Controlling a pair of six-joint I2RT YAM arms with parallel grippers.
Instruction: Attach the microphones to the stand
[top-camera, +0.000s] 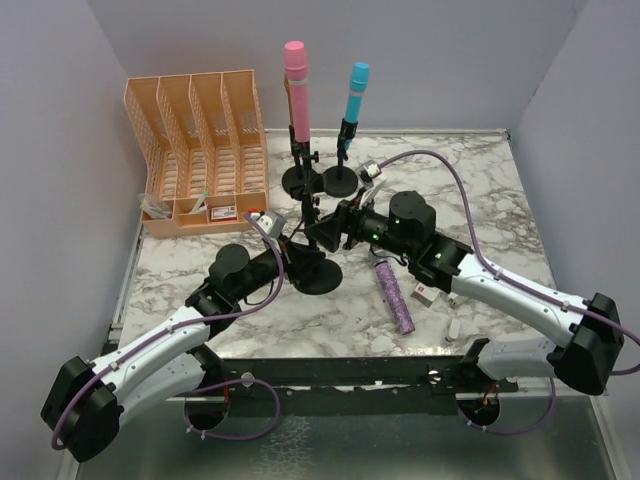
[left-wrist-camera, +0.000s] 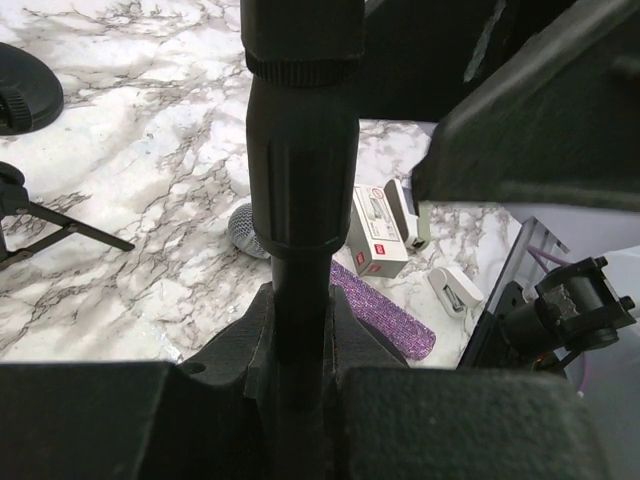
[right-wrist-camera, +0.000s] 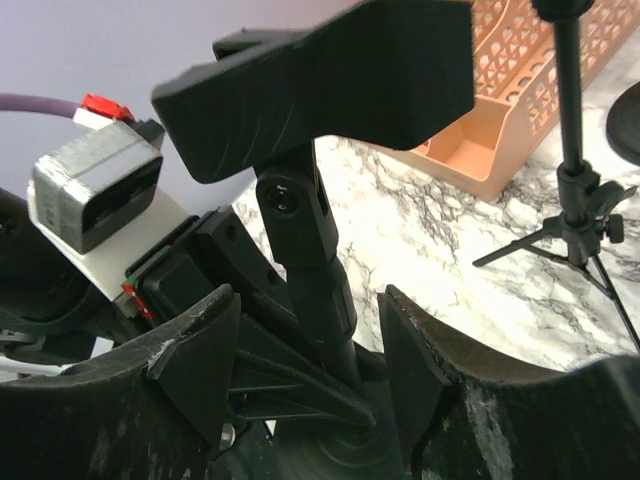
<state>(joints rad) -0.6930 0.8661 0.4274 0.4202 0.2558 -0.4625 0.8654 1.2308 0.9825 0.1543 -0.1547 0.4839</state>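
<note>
Loose microphone on table, right of stand.

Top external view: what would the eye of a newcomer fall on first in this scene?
First come the pink microphone and the cyan microphone, raised upright at the back of the table. Next, both arms meet at the black stand in the middle: the left hand grips its pole, and the right hand is open around it. The glittery purple microphone lies flat to the right of it.
</note>
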